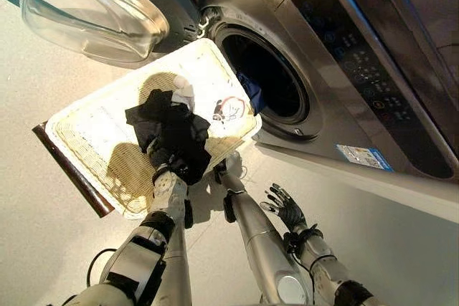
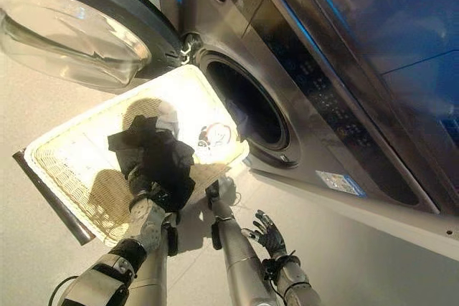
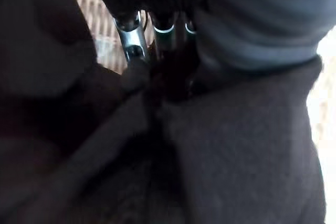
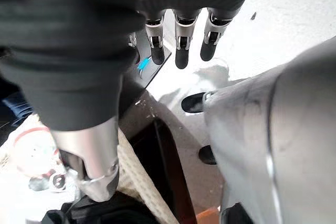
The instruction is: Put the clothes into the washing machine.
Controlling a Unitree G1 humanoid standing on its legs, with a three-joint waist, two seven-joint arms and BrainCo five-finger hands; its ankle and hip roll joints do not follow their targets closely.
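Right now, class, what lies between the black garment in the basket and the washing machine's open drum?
In the left eye view, a white cloth with a red print lies in the basket between the black garment and the drum.

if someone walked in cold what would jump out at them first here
Likely the black garment bunched in the pale wicker basket on a dark brown stand, with the left hand reaching into the cloth. Just past the basket gapes the washing machine, its round glass door swung wide open and something blue inside the dark drum. The right hand hangs open over the floor, holding nothing.
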